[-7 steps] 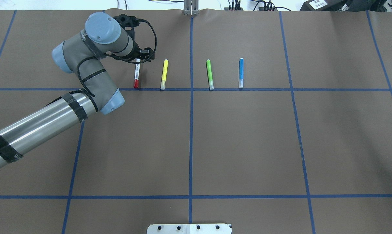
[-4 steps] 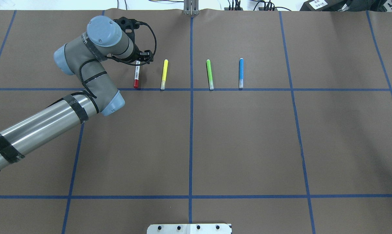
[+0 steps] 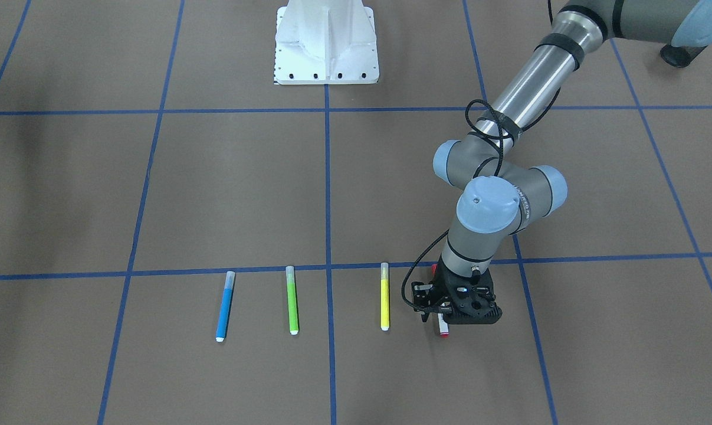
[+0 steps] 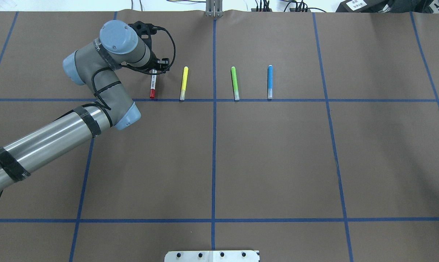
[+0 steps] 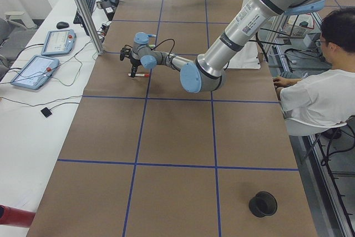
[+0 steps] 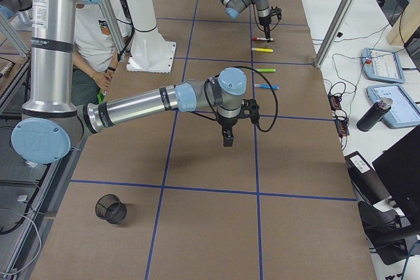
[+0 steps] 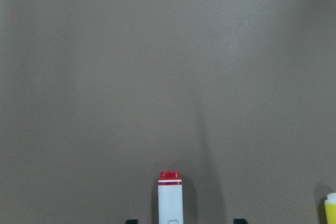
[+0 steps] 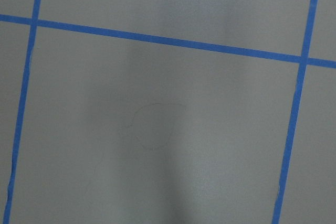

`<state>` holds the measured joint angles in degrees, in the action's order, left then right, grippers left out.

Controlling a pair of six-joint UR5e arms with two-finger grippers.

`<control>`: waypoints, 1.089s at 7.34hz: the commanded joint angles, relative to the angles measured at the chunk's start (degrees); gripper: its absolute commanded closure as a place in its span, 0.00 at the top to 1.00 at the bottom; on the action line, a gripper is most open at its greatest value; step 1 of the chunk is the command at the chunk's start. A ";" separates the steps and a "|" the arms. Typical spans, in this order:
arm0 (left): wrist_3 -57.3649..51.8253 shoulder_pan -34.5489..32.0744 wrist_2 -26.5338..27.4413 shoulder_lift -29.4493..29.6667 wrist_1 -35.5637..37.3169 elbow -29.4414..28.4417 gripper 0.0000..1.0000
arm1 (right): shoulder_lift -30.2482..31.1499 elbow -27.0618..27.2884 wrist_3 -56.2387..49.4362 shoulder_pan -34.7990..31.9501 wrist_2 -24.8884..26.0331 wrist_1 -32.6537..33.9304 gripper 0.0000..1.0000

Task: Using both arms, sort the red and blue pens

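Note:
The red pen [image 4: 153, 86], white-barrelled with a red cap, lies at the left end of a row of markers on the brown table. My left gripper [image 4: 154, 70] hangs low over its far end and hides that end from above. In the left wrist view the pen's red-tipped end [image 7: 170, 195] sits between two dark fingertips [image 7: 132, 221] that stand apart, so the gripper is open. The blue pen [image 4: 270, 82] lies at the row's right end, untouched. My right gripper [image 6: 227, 139] shows only in the exterior right view and at the top edge of the left view, over bare table; I cannot tell its state.
A yellow marker [image 4: 183, 83] and a green marker [image 4: 235, 83] lie between the two pens. A black mesh cup [image 5: 263, 203] stands near the left table end and another [image 6: 110, 208] near the right end. A person [image 5: 319, 95] sits beside the white pedestal [image 3: 326, 41].
My left arm has shifted slightly and its gripper has come down closer over the red pen's far end. The pens and markers have not moved.

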<state>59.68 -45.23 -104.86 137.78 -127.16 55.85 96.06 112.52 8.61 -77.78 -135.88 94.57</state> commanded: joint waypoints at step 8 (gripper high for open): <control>1.83 -0.30 0.00 -0.06 -0.11 0.74 0.00 | 0.00 -0.11 -0.09 0.00 0.00 0.00 1.00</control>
<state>60.18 -45.42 -104.85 137.65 -127.21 55.95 96.07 112.41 8.53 -77.78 -135.88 94.57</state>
